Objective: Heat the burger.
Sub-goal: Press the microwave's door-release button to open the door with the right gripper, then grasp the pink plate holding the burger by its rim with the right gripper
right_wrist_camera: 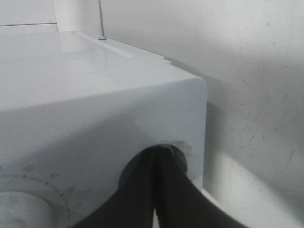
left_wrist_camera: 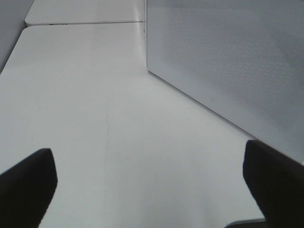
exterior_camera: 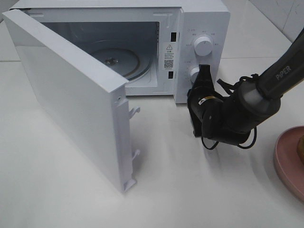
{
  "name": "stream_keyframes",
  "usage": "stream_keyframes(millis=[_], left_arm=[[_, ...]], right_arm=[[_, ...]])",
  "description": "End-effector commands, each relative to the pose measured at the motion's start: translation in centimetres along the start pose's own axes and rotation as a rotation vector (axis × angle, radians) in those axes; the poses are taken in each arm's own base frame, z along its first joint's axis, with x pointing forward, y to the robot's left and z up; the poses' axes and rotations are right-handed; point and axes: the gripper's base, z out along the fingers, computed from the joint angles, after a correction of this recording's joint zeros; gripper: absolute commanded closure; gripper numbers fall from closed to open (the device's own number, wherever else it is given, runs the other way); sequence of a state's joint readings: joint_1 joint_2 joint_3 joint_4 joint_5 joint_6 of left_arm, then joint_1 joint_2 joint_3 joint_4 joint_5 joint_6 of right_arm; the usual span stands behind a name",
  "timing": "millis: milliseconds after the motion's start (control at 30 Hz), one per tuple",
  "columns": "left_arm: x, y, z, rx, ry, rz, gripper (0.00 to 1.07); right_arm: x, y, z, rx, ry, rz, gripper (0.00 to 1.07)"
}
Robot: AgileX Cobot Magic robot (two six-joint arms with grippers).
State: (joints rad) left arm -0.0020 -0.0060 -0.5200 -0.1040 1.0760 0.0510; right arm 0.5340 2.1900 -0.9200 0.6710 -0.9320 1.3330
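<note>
microwave door (exterior_camera: pixel 71 95) stands open, lower left; right gripper (exterior_camera: pixel 205 71) pinched closed at the panel (exterior_camera: pixel 216 23), left gripper (left_wrist_camera: pixel 149 183) spread wide; next, likely fetch the burger (exterior_camera: pixel 301 147).

The right arm (exterior_camera: pixel 266 90) slants in from the high view's right edge to centre-right, its right gripper (exterior_camera: pixel 205 71) pointing up-frame with jaws pressed together, while the left gripper (left_wrist_camera: pixel 149 185) spreads its fingers (left_wrist_camera: pixel 28 185) to the lower corners.
</note>
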Motion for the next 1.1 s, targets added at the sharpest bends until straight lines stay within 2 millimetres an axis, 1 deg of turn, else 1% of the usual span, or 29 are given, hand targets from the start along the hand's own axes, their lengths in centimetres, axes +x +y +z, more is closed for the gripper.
stream_keyframes(millis=[33,100,133,167,200,433,533,700,733,767,800,867,900,933,967,1033,1067,1100], left_arm=[[0.1,-0.1,-0.1,0.004,-0.022,-0.003,0.07],[0.1,-0.1,-0.1,0.004,-0.022,-0.003,0.07],[0.1,-0.1,-0.1,0.004,-0.022,-0.003,0.07],[0.1,-0.1,-0.1,0.004,-0.022,-0.003,0.07],[0.1,-0.1,-0.1,0.004,-0.022,-0.003,0.07],[0.1,-0.1,-0.1,0.004,-0.022,-0.003,0.07],[0.1,-0.1,-0.1,0.004,-0.022,-0.003,0.07],[0.1,-0.1,-0.1,0.004,-0.022,-0.003,0.07],[0.1,-0.1,-0.1,0.004,-0.022,-0.003,0.07],[0.1,-0.1,-0.1,0.004,-0.022,-0.003,0.07],[0.1,-0.1,-0.1,0.004,-0.022,-0.003,0.07],[0.1,-0.1,-0.1,0.004,-0.022,-0.003,0.07],[0.1,-0.1,-0.1,0.004,-0.022,-0.003,0.07],[0.1,-0.1,-0.1,0.004,-0.022,-0.003,0.07],[0.1,-0.1,-0.1,0.004,-0.022,-0.003,0.07],[0.1,-0.1,-0.1,0.004,-0.022,-0.003,0.07],[0.1,-0.1,-0.1,0.004,-0.022,-0.003,0.07],[0.1,-0.1,-0.1,0.004,-0.022,-0.003,0.07]], right_arm=[[-1.0,4.6,0.4,-0.258,-0.03,-0.002,1.07],[-1.0,4.7,0.1,-0.251,-0.026,-0.005,1.07],[-1.0,4.2,-0.2,-0.211,-0.016,-0.015,1.07],[-1.0,4.2,-0.2,-0.211,-0.016,-0.015,1.07],[-0.6,3.8,-0.7,-0.169,0.001,-0.016,1.07],[-0.6,3.0,-1.9,-0.123,-0.004,-0.032,1.07],[-0.5,2.3,-2.9,-0.052,0.014,-0.057,1.07],[-0.7,2.1,-3.7,-0.005,0.026,-0.106,1.07],[-0.8,2.0,-4.2,0.031,0.046,-0.129,1.07],[-0.8,2.0,-4.2,0.031,0.046,-0.129,1.07],[-0.9,1.9,-4.8,0.058,0.061,-0.147,1.07],[-1.0,1.9,-5.1,0.072,0.068,-0.159,1.07],[-1.1,2.0,-5.7,0.089,0.083,-0.192,1.07],[-1.1,2.0,-5.7,0.089,0.083,-0.192,1.07],[-1.2,2.1,-6.4,0.109,0.107,-0.238,1.07],[-1.2,2.1,-6.6,0.121,0.124,-0.267,1.07],[-1.1,2.3,-7.2,0.142,0.161,-0.327,1.07],[-1.1,2.3,-7.2,0.142,0.161,-0.327,1.07]])
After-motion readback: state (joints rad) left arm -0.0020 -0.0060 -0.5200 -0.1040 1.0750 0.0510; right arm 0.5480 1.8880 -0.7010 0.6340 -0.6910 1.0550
